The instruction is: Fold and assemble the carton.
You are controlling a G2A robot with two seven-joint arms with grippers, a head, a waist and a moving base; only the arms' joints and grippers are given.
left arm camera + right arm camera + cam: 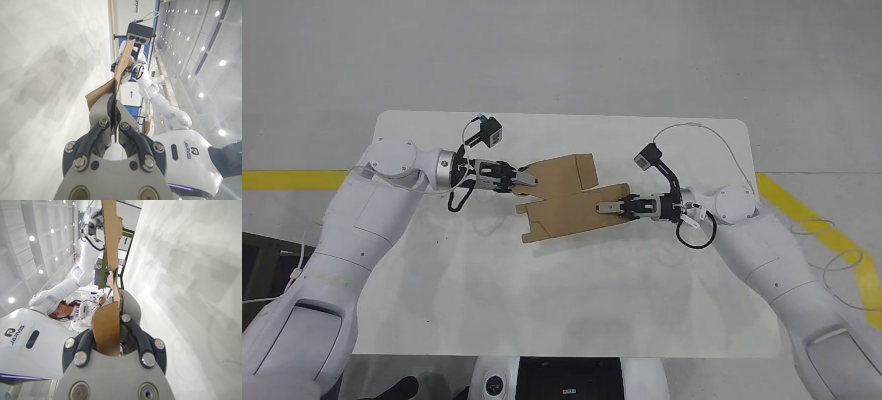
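A flat brown carton (567,196) is held above the middle of the white table (562,310), stretched between both arms. My left gripper (529,178) is shut on the carton's far left edge. In the left wrist view the cardboard (115,111) runs edge-on between the two fingers. My right gripper (604,208) is shut on the carton's right edge; a cardboard flap (107,325) passes between its fingers in the right wrist view. The carton is unfolded, with flaps on its left and right ends, the left one notched.
The white table (422,300) carries nothing else. A yellow floor line (292,180) runs past both ends of the table. A thin cable (712,135) loops over the table's far right corner.
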